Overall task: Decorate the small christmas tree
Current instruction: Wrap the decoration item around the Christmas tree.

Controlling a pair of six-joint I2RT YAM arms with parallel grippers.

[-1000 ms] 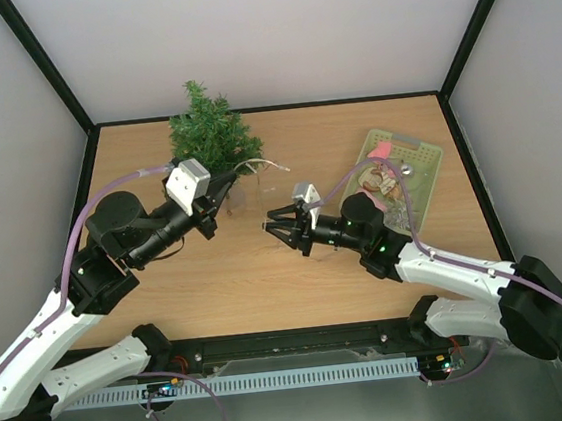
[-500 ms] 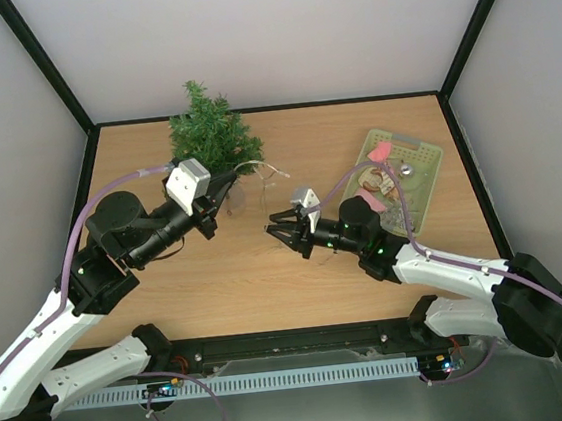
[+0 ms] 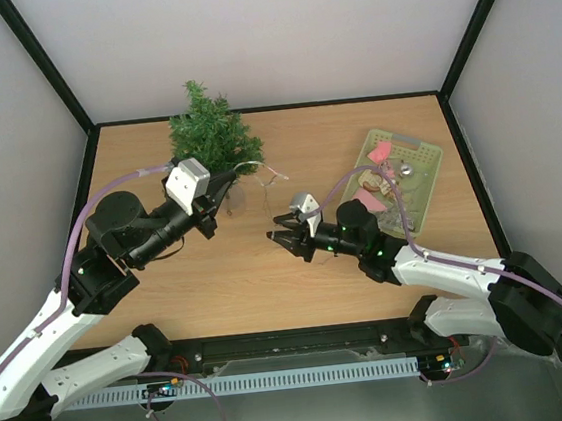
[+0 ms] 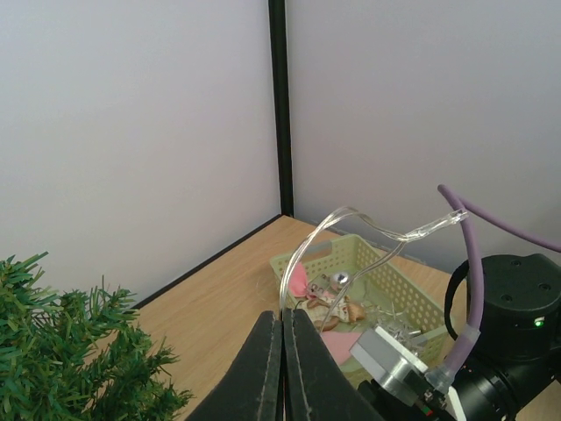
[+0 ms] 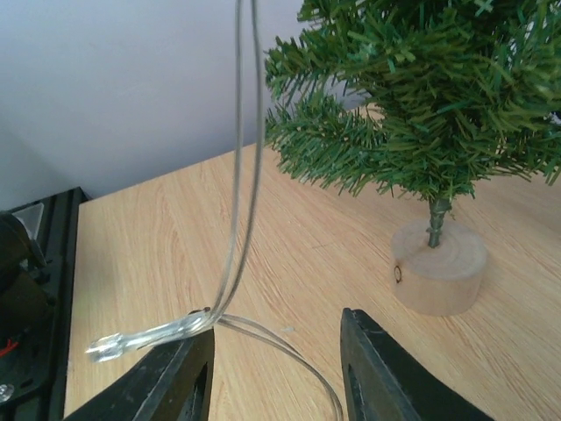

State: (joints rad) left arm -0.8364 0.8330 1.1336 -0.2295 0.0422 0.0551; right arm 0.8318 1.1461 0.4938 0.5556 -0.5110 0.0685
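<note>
Clear wire stays clamped in the left end effector, just beside the tree at eleven o'clock. Right end effector has slid toward six and its jaws have spread, strand loose between them. A regrip looks due.

The top external camera hangs high over the near edge of the light wooden table and looks steeply down, taking in its whole surface from a distance. The left wrist camera sits just behind the left gripper, low and close. It faces across the table toward the far right corner and the pale green perforated plastic basket. The right wrist camera sits just behind the right gripper, near table level, facing the bushy dark-green miniature fir tree at close range. All three views share that tree and the thin clear plastic wire.
</note>
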